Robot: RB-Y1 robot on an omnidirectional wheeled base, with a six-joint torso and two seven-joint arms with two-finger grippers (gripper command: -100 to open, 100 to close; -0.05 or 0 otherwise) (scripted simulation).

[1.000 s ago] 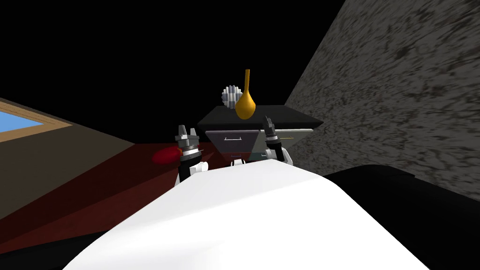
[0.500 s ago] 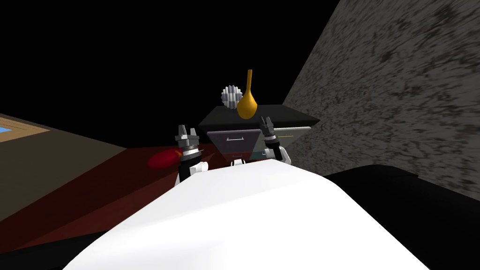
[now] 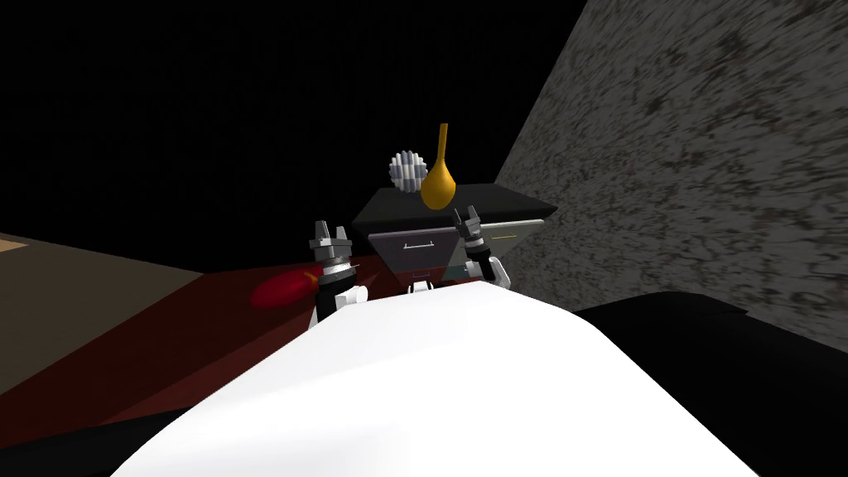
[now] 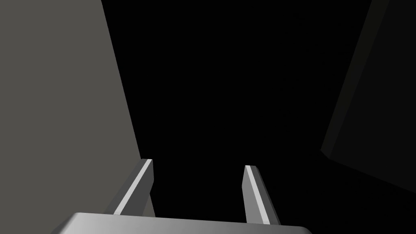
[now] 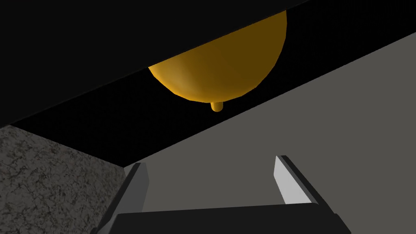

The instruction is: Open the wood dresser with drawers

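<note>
- Left gripper [image 3: 330, 228]: raised just left of the dresser [image 3: 397, 207], jaws apart, holding nothing.
- Dresser: straight ahead, beside the speckled wall [image 3: 704, 166]; yellow vase [image 3: 437, 184] on top.
- Right gripper [image 3: 466, 213]: at the dresser's grey front, jaws apart, empty.

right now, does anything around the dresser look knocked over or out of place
Nothing looks knocked over: the yellow vase stands upright on the dresser. The one odd thing is a red object lying on the floor to the dresser's left; I cannot tell what it is.
</note>
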